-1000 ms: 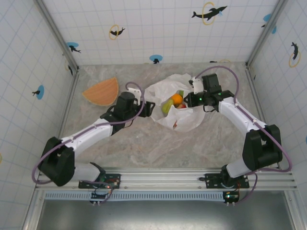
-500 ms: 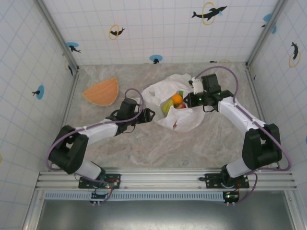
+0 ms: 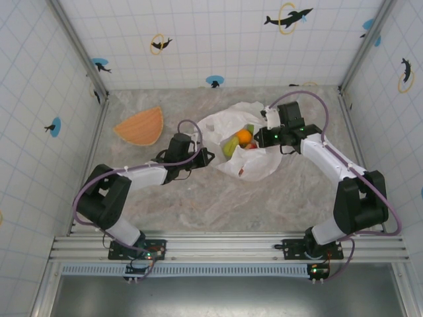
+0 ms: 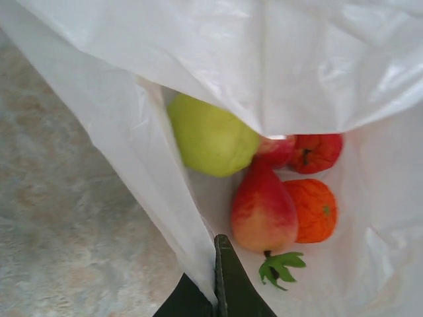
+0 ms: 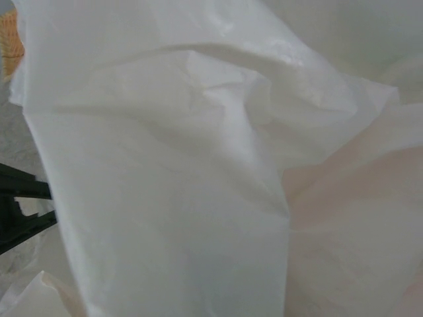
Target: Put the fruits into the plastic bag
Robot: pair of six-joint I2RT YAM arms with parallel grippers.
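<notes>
"While both arms sat at the plastic bag (image 3: 256, 165), where were the fruits?" asked the trainee.

"Inside it, those I could see. The bag lay on the counter (image 3: 218, 198) toward its far edge, right of the middle, well apart from the wedge tray (image 3: 140, 125) near the far left corner. Through the mouth showed a green fruit (image 4: 211, 135), a red-and-yellow pear (image 4: 263, 211), an orange one (image 4: 312, 210) and a red one (image 4: 316, 152), bunched and touching on the film. Whether more sat under the fold I couldn't tell."

"And the fingers?"

"The left fingers (image 4: 231, 294) were closed, and the left edge of the mouth ran down into their tips, so I took it for a pinch on the film. The right fingers (image 3: 262, 137) were closed too, at the opposite rim. That they held the rim was my reading, since the film between them wasn't plain from above."

"How would you have done the step well?"

"I judged it as holding the mouth up. I would have kept both pinches on film alone, lifted evenly, and not dragged the rims apart, because thin film slips or tears. I would also have kept the mouth above the fruit, so the round ones couldn't roll out toward the left fingers."
</notes>
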